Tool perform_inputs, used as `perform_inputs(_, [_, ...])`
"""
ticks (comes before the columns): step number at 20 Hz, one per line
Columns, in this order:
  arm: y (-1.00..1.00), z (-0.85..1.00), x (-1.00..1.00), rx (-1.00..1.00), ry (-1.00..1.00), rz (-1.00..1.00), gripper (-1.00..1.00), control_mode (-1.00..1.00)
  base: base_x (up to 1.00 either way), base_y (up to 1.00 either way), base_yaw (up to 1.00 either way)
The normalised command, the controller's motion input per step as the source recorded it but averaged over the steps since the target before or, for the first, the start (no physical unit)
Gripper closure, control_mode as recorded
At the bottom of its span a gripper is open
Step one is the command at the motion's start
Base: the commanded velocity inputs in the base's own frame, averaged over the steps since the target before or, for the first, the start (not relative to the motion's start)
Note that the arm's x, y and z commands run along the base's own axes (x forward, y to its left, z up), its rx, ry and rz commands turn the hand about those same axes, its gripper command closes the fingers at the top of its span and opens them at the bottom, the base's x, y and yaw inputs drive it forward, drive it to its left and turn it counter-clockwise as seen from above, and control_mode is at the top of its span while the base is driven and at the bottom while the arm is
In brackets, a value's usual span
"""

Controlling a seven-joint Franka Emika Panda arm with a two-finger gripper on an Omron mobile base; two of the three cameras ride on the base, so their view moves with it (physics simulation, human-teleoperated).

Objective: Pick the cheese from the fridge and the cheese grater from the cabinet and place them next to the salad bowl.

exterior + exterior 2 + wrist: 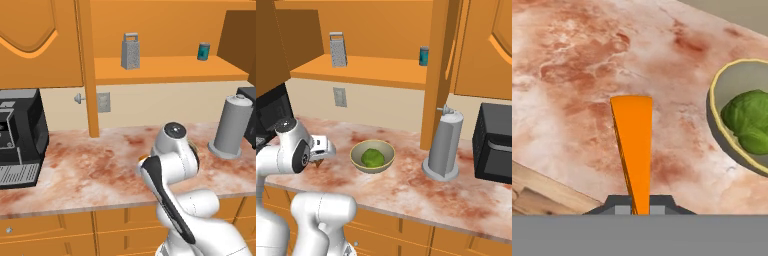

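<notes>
The counter was a pale stone top mottled with rusty red, running under orange wood, with orange drawers below its front edge and a cream wall with a grey outlet plate behind. Above it the cabinet stood open, its shelf in plain sight. No brand or lettering could be read on anything.

On that shelf the cheese grater stood upright toward the left, and a small teal can stood well apart to its right. On the counter a tall grey cylinder rose to the right of the salad bowl, with a black appliance further right. A black coffee machine sat at the counter's left end.

The gripper was clamped on the cheese, the orange wedge sticking out forward between the two tips over the stone top. The salad bowl lay near on the hand view's right, a green leafy ball inside it. Whether the wedge touched the counter was hard to judge. In the right base view the hand hung low just left of the bowl, apart from it.
</notes>
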Motion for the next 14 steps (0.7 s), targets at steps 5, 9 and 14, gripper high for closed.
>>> perform_inputs(5, [0.03, -0.58, 0.45, 0.00, -0.04, -0.05, 1.00, -1.00, 0.00, 0.00, 0.00])
perform_inputs(9, [0.01, -0.44, 0.42, 0.00, 0.00, -0.05, 1.00, -1.00, 0.00, 0.00, 0.00])
perform_inputs(14, [0.02, -0.40, 0.38, 0.05, 0.00, -0.04, 1.00, -1.00, 0.00, 0.00, 0.00])
